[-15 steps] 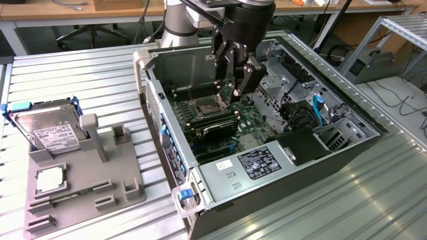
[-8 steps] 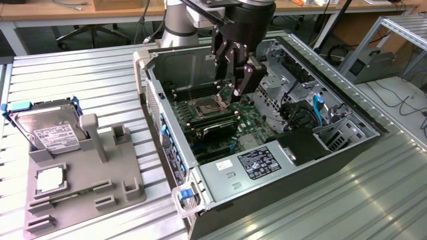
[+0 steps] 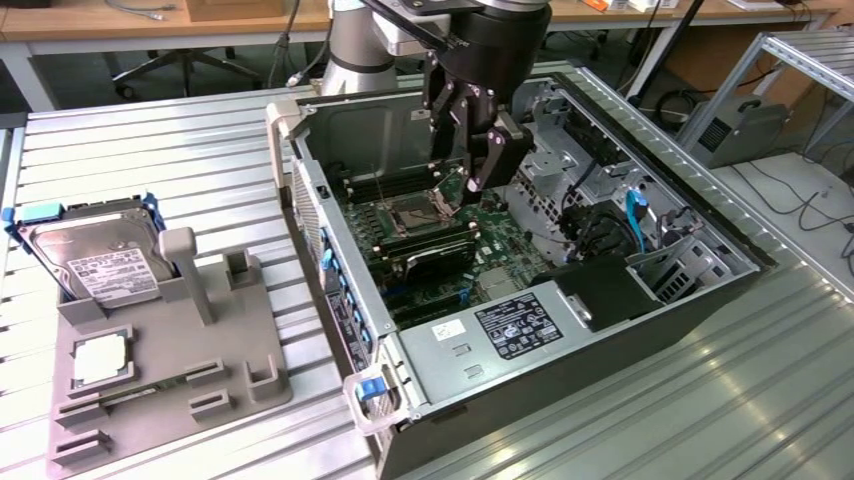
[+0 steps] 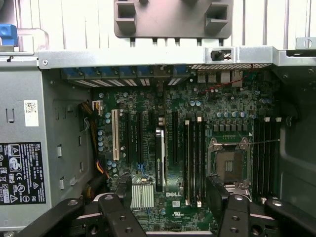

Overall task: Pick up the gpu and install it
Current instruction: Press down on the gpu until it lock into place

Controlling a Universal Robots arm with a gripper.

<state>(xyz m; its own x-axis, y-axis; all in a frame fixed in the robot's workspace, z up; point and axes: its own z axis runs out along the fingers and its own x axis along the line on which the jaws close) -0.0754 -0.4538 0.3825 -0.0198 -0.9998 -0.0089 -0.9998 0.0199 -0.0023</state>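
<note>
Gripper (image 3: 470,150) hangs wide open and empty over your motherboard (image 4: 163,148). Directly below it the gpu (image 4: 159,159) stands edge-on in a slot, long axis along the slots.

Green motherboard (image 4: 148,113) with black expansion slots and one white slot (image 4: 115,135); silver-grey computer case (image 3: 441,350) bearing a black label with white print (image 3: 521,328); blue latches (image 3: 371,385); grey fixture tray (image 3: 160,400); silver hard drive (image 3: 100,255), white-labelled.
</note>
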